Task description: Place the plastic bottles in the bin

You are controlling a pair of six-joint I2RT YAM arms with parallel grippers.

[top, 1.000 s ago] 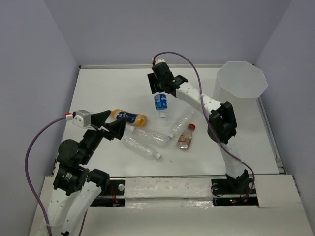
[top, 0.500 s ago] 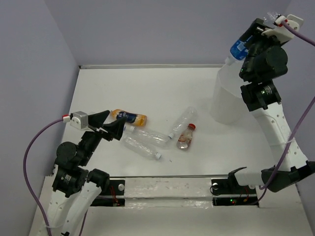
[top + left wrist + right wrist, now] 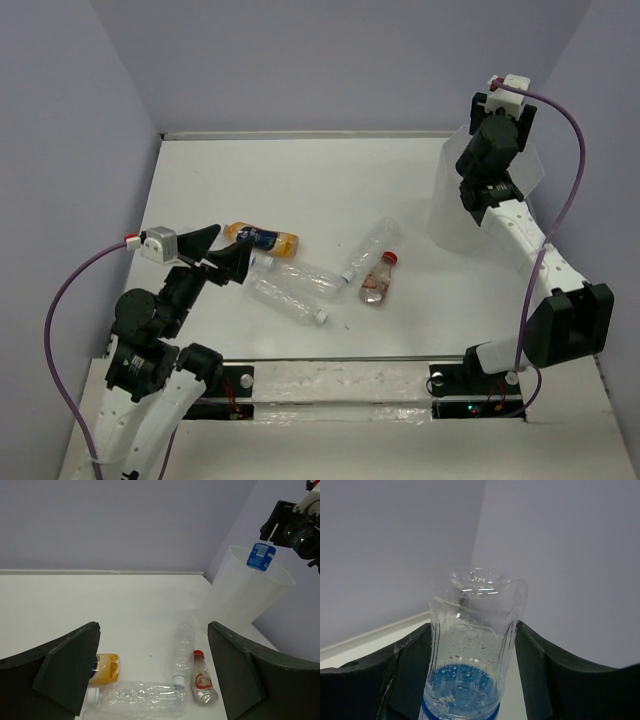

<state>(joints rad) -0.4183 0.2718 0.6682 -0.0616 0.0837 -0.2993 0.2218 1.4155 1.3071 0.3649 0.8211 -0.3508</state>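
Left pincer [image 3: 223, 249]: jaws spread wide, nothing held, above tabletop [image 3: 300, 180]. Orange-filled bottle [image 3: 262, 238] just beside it, half hidden behind finger in left wrist view. Clear crinkled bottles [image 3: 300, 274] lie side by side. Third clear bottle [image 3: 372, 246] and red-capped bottle [image 3: 377, 280] near. Bin [image 3: 446, 212] far right, partly behind right arm. Right pincer [image 3: 470, 680] clamped on blue-labelled bottle [image 3: 470, 645] at bin mouth. Cap end cut off; bottle unseen from top.

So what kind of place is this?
Probably a robot test lab, not a home: two robot arms fixed to a white table, plain walls boxed around it, and plastic bottles laid out with a bin.
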